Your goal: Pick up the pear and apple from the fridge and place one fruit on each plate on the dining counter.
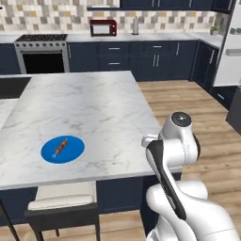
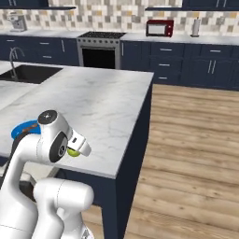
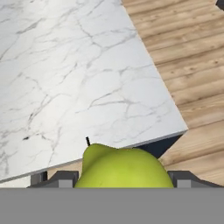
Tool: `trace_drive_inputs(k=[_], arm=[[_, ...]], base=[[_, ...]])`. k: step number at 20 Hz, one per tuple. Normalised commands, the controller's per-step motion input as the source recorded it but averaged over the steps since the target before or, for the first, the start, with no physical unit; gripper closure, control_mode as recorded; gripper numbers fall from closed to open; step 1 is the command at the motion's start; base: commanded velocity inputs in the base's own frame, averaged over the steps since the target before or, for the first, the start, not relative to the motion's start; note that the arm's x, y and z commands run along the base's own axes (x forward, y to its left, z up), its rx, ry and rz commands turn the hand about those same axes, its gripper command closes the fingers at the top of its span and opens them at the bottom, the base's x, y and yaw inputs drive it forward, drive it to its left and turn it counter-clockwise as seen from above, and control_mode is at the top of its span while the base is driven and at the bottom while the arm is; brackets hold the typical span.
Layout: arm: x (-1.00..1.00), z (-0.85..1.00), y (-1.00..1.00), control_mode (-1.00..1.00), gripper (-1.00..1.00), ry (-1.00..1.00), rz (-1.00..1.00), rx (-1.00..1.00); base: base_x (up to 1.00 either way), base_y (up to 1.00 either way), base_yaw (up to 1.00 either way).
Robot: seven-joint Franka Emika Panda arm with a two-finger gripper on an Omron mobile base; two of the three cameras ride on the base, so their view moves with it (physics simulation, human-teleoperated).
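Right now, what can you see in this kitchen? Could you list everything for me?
pear: one, yellow-green, held in the gripper near the counter's corner
plate: one, bright blue, on the dining counter
stick-like item: one, brown-orange, on the plate
stool: one, pale cushion, at the counter's near edge
stove: one, grey, back wall
microwave: one, red, on the wall counter
sink: one, dark, with faucet
gripper: one, dark fingertips, shut on the pear

Flanking base views over dining counter point(image 1: 94, 108)
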Motion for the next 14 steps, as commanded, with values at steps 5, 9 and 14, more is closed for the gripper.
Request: trace_drive_inputs(k=[5, 9, 14], arm=[[0.00, 0.00, 0.00, 1.00, 1.00, 0.00, 0.00, 0.00], [0.00, 0.00, 0.00, 1.00, 1.00, 0.00, 0.00, 0.00], [0.00, 0.00, 0.00, 1.00, 1.00, 0.00, 0.00, 0.00]], base=[[0.34, 0.40, -0.14], [0.35, 0.33, -0.06], [0.08, 0.46, -0.02]])
